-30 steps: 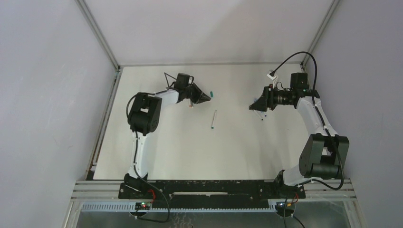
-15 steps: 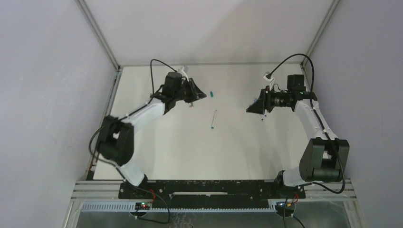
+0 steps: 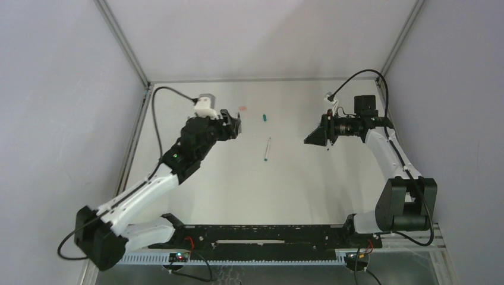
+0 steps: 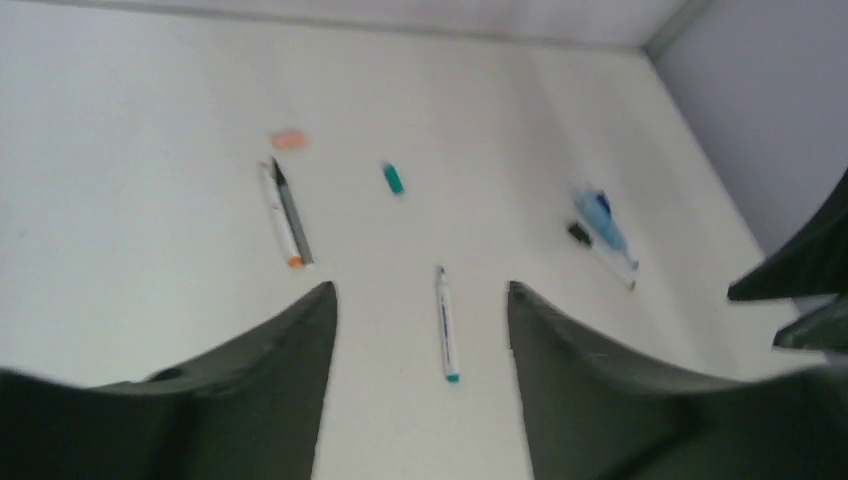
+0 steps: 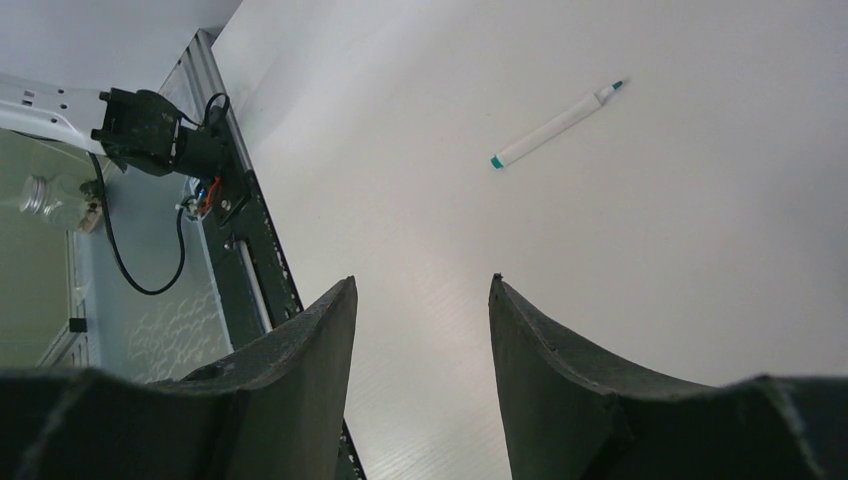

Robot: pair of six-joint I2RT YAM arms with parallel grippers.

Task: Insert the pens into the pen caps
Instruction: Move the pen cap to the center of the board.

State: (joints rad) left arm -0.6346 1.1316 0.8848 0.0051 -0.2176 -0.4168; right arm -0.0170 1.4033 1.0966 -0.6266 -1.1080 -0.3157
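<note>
Left hand (image 4: 420, 290): fingers apart, empty, raised high to the left of the teal-tipped pen (image 4: 444, 325), which I judged my next pick; teal cap (image 4: 393, 178) lay loose beyond it on the counter (image 4: 120, 250) | right hand (image 5: 422, 285): apart, empty, presumably waiting for the cap

Table (image 3: 238, 190) matt, smooth; pens (image 4: 444, 322) prob. plastic; L pincer (image 4: 418, 287) matt, smooth.

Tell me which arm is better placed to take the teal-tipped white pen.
Probably the left: in its wrist view the white pen lies straight ahead of the open left pincer; the right pincer sees it off to one side.
</note>
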